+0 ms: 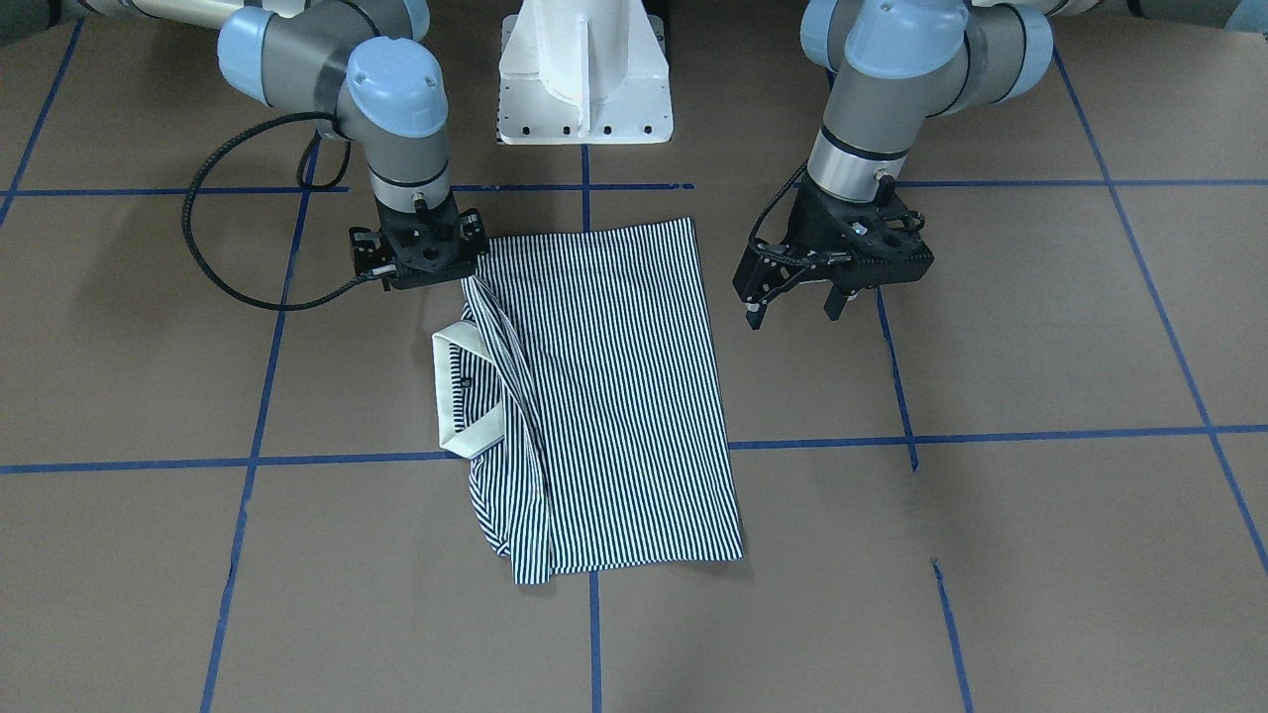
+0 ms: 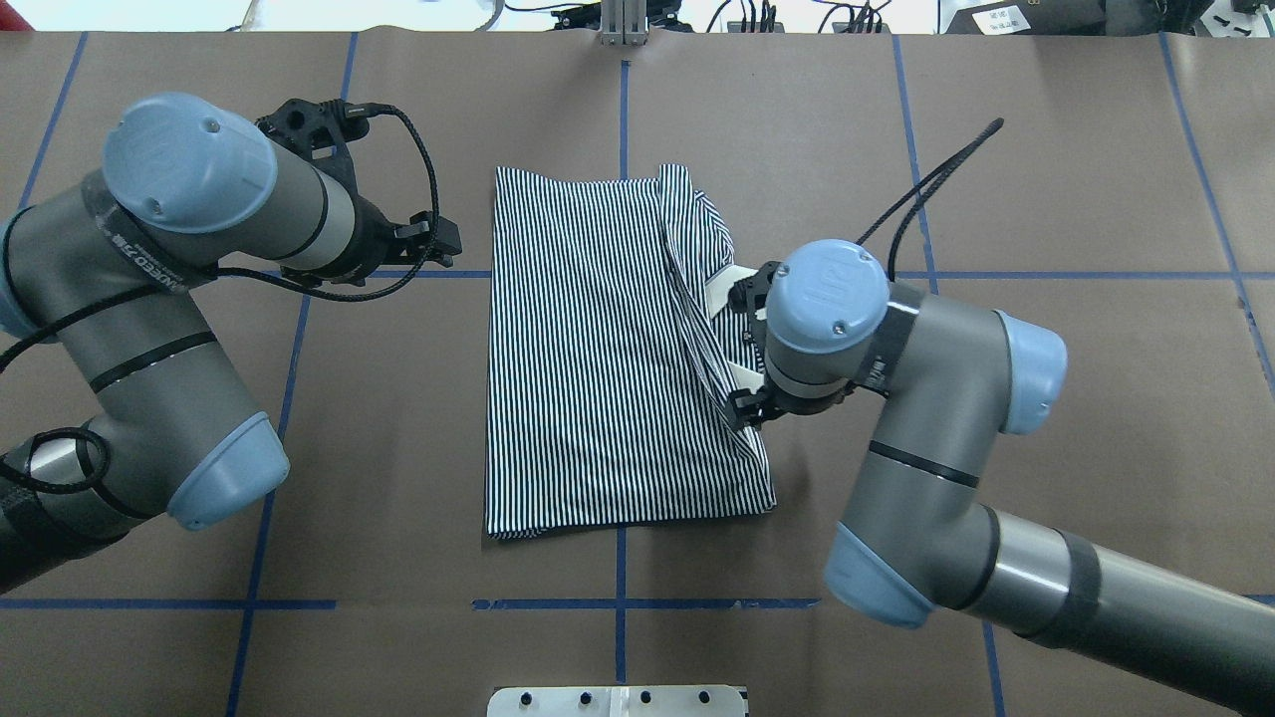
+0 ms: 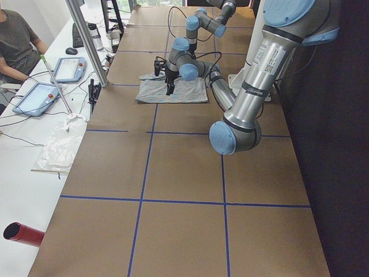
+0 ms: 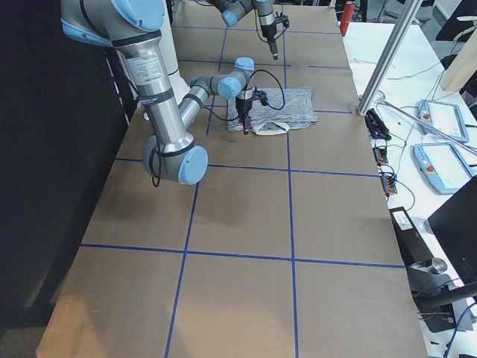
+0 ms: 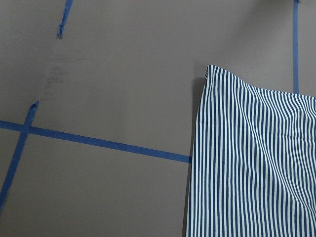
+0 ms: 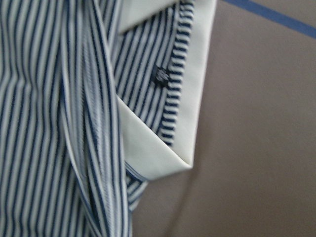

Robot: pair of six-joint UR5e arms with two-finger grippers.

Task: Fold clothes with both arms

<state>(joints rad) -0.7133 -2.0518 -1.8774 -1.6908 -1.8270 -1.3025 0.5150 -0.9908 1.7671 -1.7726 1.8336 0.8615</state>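
Observation:
The striped polo shirt (image 1: 614, 396) lies folded into a tall rectangle in the middle of the brown table, also seen from overhead (image 2: 588, 378). Its cream collar (image 1: 448, 396) sticks out on the robot's right side, with a bunched fold beside it. My right gripper (image 1: 424, 259) points down at the shirt's near corner on that side; it is open. The right wrist view shows the collar (image 6: 148, 153) close up. My left gripper (image 1: 792, 309) is open and empty, hovering just off the shirt's other long edge (image 5: 197, 163).
The white pedestal base (image 1: 584, 89) stands at the robot's side of the table. Blue tape lines (image 1: 991, 436) form a grid on the brown surface. An operators' bench with tablets (image 3: 43, 95) and a person (image 3: 17, 40) runs along the far side.

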